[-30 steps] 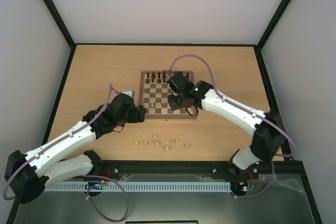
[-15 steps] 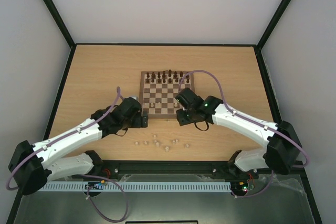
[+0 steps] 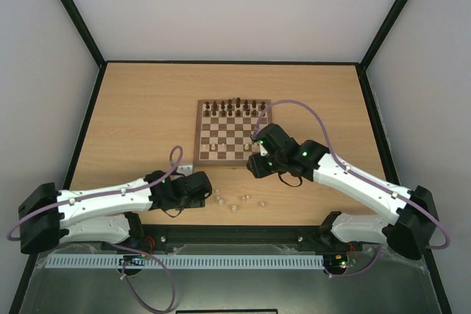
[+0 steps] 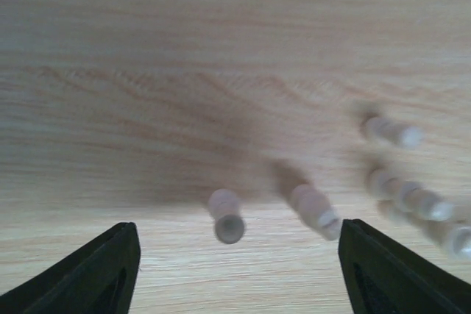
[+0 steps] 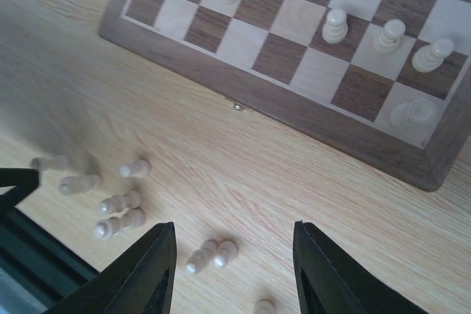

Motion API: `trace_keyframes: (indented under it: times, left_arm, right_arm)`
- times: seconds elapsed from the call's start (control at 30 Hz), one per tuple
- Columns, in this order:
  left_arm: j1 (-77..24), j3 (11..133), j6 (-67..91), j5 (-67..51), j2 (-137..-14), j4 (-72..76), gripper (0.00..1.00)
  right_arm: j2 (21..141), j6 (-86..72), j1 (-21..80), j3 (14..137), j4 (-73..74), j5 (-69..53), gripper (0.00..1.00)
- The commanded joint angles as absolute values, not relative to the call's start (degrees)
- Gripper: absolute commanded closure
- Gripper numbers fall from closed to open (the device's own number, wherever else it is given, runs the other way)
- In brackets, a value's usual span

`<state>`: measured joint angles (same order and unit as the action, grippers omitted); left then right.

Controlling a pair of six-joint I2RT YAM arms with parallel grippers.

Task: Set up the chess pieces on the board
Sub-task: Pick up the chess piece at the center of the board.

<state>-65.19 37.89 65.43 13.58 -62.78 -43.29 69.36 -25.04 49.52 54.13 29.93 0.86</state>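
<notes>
1. left gripper [image 3: 200,186]: low over the table [image 3: 147,108], close to its near edge. Jaws spread wide, gripping nothing. In the wrist view [image 4: 237,255] one pale piece [image 4: 225,217] lies on the wood between the fingers [image 4: 103,273] and touches neither. A second piece [image 4: 313,207] lies just to its right, and more lie further right, blurred.

2. right gripper [image 3: 257,165]: above the near right corner of the board [image 3: 221,134]. Jaws parted and empty, with loose pale pieces on the wood showing between them in its own view [image 5: 234,255].

3. chess pieces, loose [image 3: 234,202]: a small scatter on the table between the two grippers, mostly on their sides [image 5: 121,201], near the front rail [image 3: 235,232].

4. chess pieces, placed: several upright on the board's near rows [image 5: 335,26], one on the corner square [image 5: 416,113].

5. board, near border [image 5: 324,126]: a small metal latch [image 5: 239,106] sits at its edge. A strip of bare wood separates the border from the loose scatter.

6. dark pieces [image 3: 232,105]: ranked along the far rows.

7. table, margins: broad open wood left, right and beyond the board. The tightest room is along the front rail.
</notes>
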Motion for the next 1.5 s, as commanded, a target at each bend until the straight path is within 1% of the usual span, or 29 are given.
trace_keyframes:
  times: [0.0,0.07,0.23,0.4,0.77,0.9,0.97,1.0,1.13,1.23,1.47]
  left_arm:
    - [-67.66,35.83,74.67,16.01,-65.33,-46.36,0.27]
    - [-67.68,35.14,74.95,15.71,-65.95,-44.71,0.32]
    - [-68.03,35.17,75.10,15.49,-69.23,-42.55,0.35]
    - [-68.03,34.79,74.71,15.21,-71.79,-40.36,0.42]
    - [-68.03,33.43,74.66,13.99,-71.99,-39.13,0.69]
    - [-68.03,33.14,74.29,13.93,-72.52,-38.31,0.84]
    - [-68.03,33.18,74.04,13.97,-72.87,-37.89,0.95]
    - [-68.03,33.19,73.89,13.90,-73.01,-37.85,0.98]
    - [-67.66,34.97,72.93,14.88,-73.06,-38.94,0.98]
    - [-66.21,39.09,70.94,17.49,-73.11,-42.45,0.98]
    - [-58.16,48.64,59.97,19.75,-76.50,-43.52,0.97]
  right_arm:
    - [66.11,-23.83,49.75,52.43,30.14,-1.98,0.56]
    - [65.52,-23.73,49.75,51.96,29.94,-2.63,0.56]
    - [64.62,-23.73,50.14,51.67,29.80,-3.07,0.56]
    - [64.37,-23.73,50.56,51.48,29.78,-3.01,0.56]
    - [64.07,-23.74,50.82,51.42,29.73,-2.69,0.56]
    - [64.07,-23.74,50.82,51.41,29.72,-2.50,0.56]
    - [64.07,-23.82,50.81,51.41,29.79,-2.22,0.56]
    - [64.07,-23.82,50.86,51.41,29.79,-2.34,0.56]
    - [64.01,-23.82,50.95,51.34,29.79,-2.25,0.56]
    - [63.91,-23.90,50.97,51.42,29.88,-1.81,0.56]
    - [63.76,-24.15,50.94,51.35,29.90,-0.64,0.56]
